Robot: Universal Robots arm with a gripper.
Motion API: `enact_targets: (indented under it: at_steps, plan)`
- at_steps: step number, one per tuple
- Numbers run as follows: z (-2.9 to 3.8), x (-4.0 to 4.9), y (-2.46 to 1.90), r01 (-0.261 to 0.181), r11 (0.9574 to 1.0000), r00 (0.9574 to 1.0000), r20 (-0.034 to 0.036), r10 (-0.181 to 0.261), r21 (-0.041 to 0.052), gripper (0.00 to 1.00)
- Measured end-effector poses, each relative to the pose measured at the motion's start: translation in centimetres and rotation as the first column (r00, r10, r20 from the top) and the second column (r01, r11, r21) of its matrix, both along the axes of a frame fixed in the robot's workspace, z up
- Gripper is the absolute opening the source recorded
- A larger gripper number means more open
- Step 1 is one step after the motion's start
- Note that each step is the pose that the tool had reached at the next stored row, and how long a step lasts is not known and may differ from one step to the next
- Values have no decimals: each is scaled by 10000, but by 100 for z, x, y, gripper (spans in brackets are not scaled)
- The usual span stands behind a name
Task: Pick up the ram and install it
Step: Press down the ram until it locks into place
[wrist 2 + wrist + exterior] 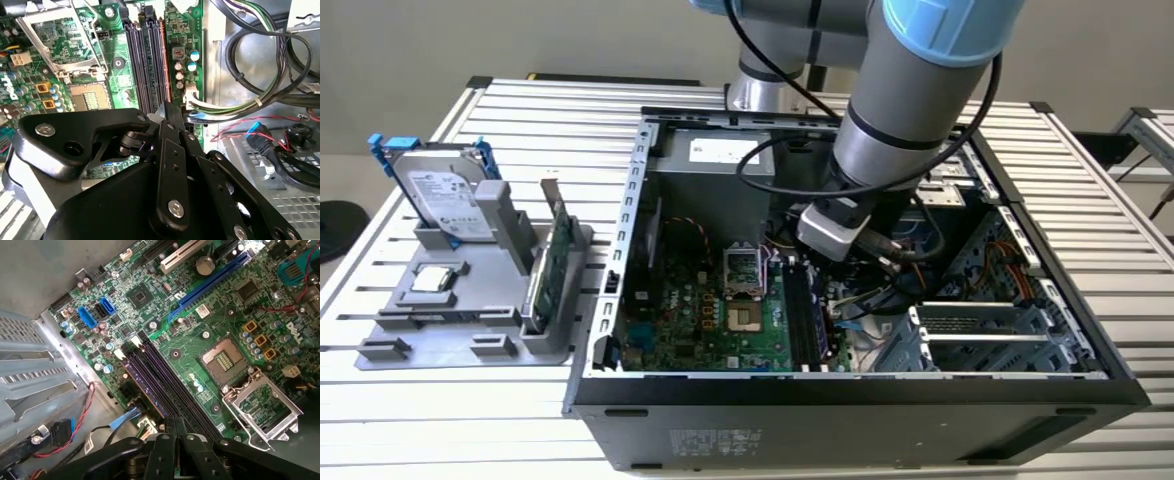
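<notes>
The ram is a thin blue-purple stick standing in the outermost of the dark memory slots on the green motherboard. In the second wrist view the ram shows as a narrow strip with an orange-brown edge. From the exterior view it is a bluish line inside the open computer case. My gripper is shut, its black fingertips together right over the middle of the ram. The second wrist view puts the gripper at that same part. Whether the fingertips touch the stick is hidden.
A bundle of cables and a metal drive cage crowd the case beside the slots. The open processor socket lies on the slots' other side. Outside the case, a grey tray carries a silver hard drive and an upright green card.
</notes>
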State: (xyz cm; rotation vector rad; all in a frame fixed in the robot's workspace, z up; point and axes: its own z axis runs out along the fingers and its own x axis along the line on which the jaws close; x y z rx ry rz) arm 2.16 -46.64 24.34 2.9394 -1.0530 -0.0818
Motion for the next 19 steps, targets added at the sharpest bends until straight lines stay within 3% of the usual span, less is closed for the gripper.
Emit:
enact_targets:
  at_steps: [10,19]
  plan:
    - [-1,0,0,627,9980,9980,0,-627,0,0]
    - [-2,0,0,1325,9912,9912,0,-1325,1,0]
